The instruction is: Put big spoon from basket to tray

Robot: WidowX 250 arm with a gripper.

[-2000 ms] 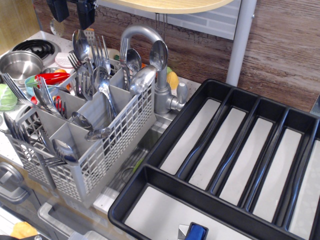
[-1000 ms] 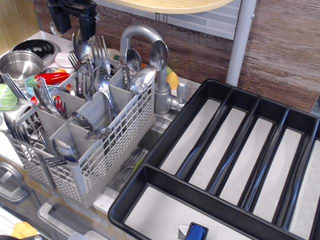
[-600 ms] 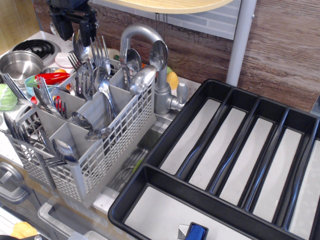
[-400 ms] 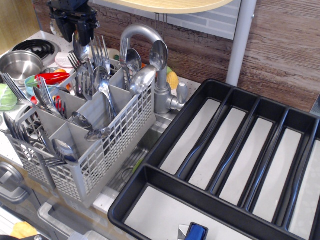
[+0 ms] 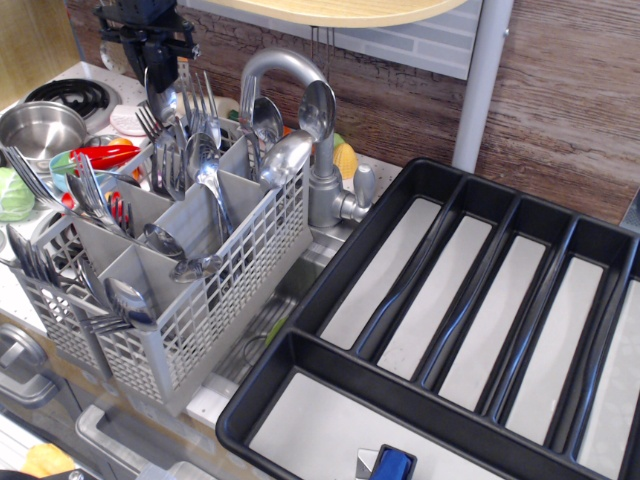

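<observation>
The light grey basket (image 5: 230, 270) stands at the left, full of upright steel cutlery. The big spoon (image 5: 162, 100) stands bowl-up in its back left compartment, beside several forks (image 5: 203, 100). My black gripper (image 5: 160, 72) reaches down from the top left. Its fingers are drawn together on the top of that spoon's bowl, and the spoon still stands in the basket. The black tray (image 5: 325, 300) with pale grey bottoms lies at the right, with no cutlery in its compartments.
A steel faucet (image 5: 300, 90) arches just behind the basket, between it and the tray. A steel pot (image 5: 40, 125) and coloured dishes sit at the far left. A grey post (image 5: 482, 80) stands behind the tray. A blue object (image 5: 392, 464) lies at the tray's front edge.
The gripper came down toward the basket's back corner. Its fingers narrowed from wide apart to closed on the big spoon's bowl. The cutlery has not moved.
</observation>
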